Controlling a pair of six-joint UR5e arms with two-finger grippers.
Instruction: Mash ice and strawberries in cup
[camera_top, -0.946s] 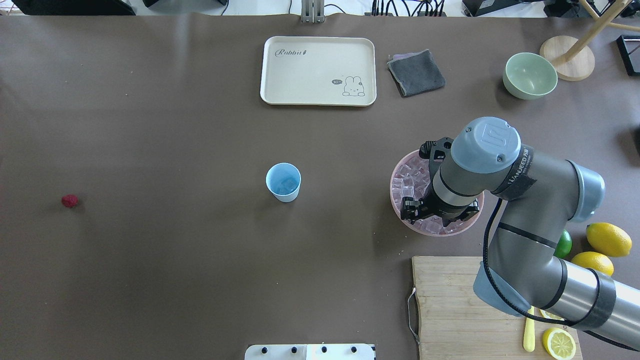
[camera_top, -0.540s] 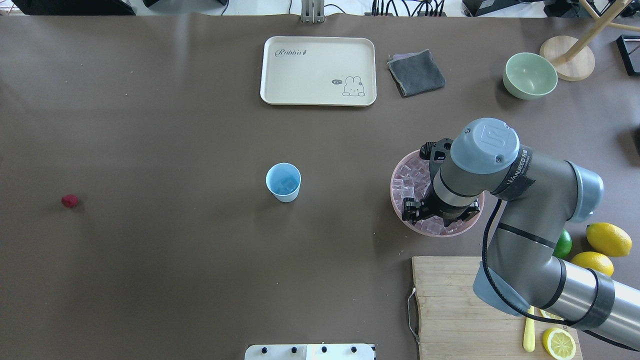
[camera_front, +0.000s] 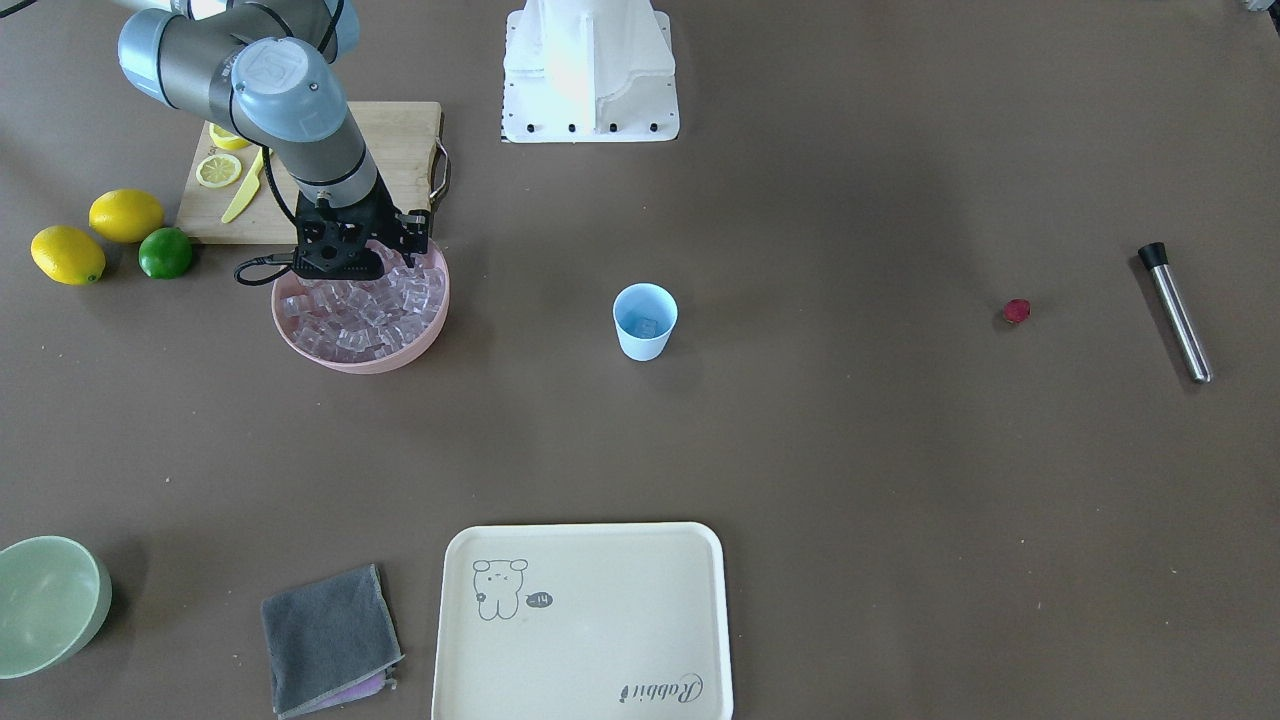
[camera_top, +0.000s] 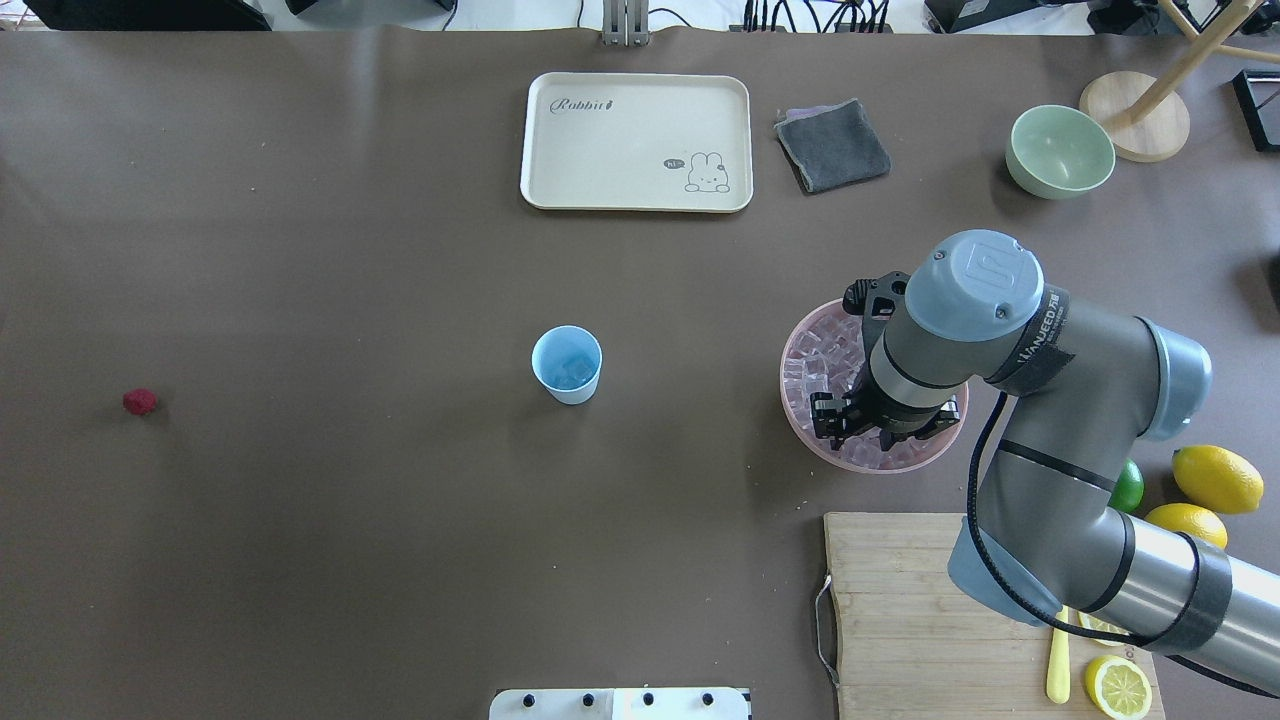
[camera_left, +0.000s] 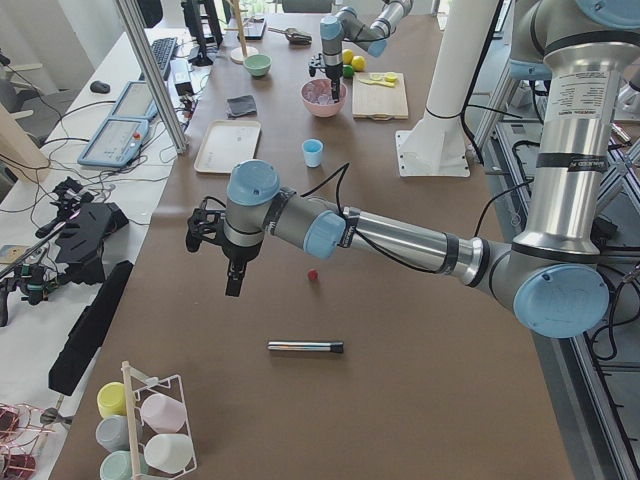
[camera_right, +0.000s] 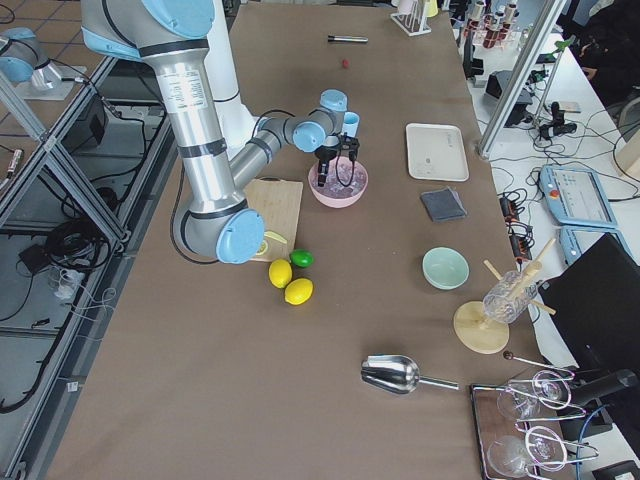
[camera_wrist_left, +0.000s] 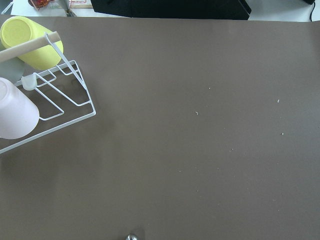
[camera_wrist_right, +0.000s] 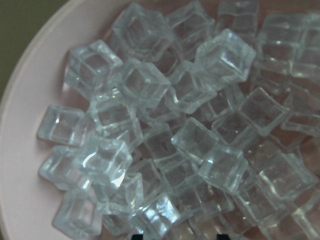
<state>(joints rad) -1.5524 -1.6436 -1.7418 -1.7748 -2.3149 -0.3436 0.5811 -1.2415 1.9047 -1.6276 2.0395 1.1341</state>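
The pale blue cup (camera_top: 567, 364) stands mid-table with ice in its bottom (camera_front: 645, 325). A pink bowl (camera_top: 797, 415) to its right is heaped with ice cubes (camera_wrist_right: 160, 140). My right gripper (camera_front: 352, 275) reaches down into that bowl; in the right wrist view its dark fingertips stand apart at the bottom edge, just over the cubes, gripper (camera_wrist_right: 179, 237) half open and closing. The strawberry (camera_top: 139, 402) lies alone far left on the table. My left gripper (camera_left: 233, 288) hangs above the table near the strawberry (camera_left: 313, 275); I cannot tell whether it is open or shut.
A metal rod with a black cap (camera_front: 1175, 312) lies beyond the strawberry. A cream tray (camera_top: 636, 140), grey cloth (camera_top: 832, 145) and green bowl (camera_top: 1060, 150) sit at the far side. Cutting board (camera_top: 900, 610), lemons (camera_top: 1216, 478) and lime at right. A cup rack (camera_wrist_left: 45, 100) stands at the left end.
My right wrist has shifted slightly to the right over the pink bowl. The cup and the strawberry have not moved.
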